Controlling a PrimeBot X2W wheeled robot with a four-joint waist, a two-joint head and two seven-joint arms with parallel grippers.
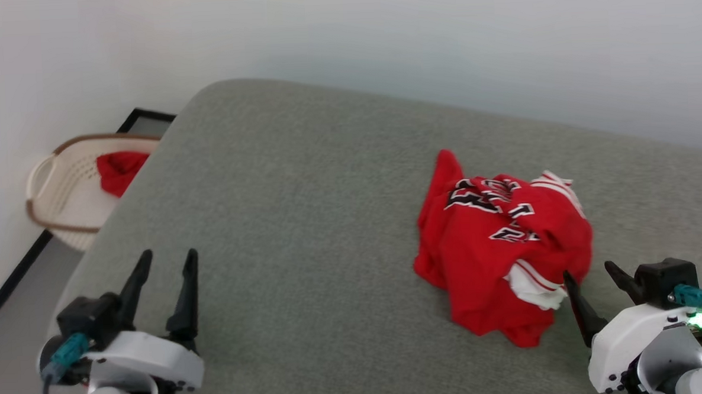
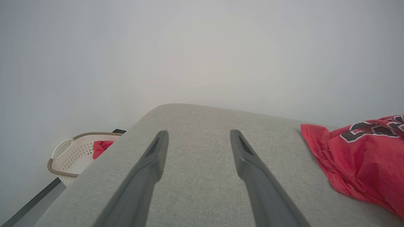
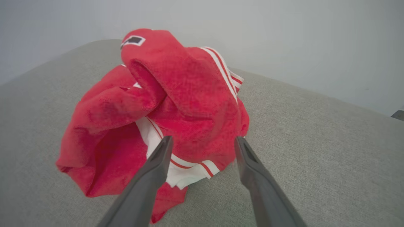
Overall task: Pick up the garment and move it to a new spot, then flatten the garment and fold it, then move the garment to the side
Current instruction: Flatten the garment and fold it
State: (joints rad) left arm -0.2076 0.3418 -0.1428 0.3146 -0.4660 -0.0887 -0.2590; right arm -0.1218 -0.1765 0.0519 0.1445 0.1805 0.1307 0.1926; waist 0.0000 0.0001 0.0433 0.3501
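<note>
The garment (image 1: 501,249) is a red jersey with white striped trim and black lettering, lying crumpled in a heap on the right part of the grey padded surface (image 1: 304,211). My right gripper (image 1: 588,272) stands open just at the heap's near right edge, its fingers pointing at the white trim; in the right wrist view the garment (image 3: 164,107) rises right behind the open fingers (image 3: 157,164). My left gripper (image 1: 167,258) is open over bare grey surface at the lower left, far from the jersey. In the left wrist view the garment (image 2: 363,157) lies off to the right of that gripper (image 2: 199,135).
A cream laundry basket (image 1: 60,186) with a brown rim stands on the floor off the surface's left edge, against the white wall, holding a small plain red cloth (image 1: 119,170). The grey surface's left edge drops to the floor near my left gripper.
</note>
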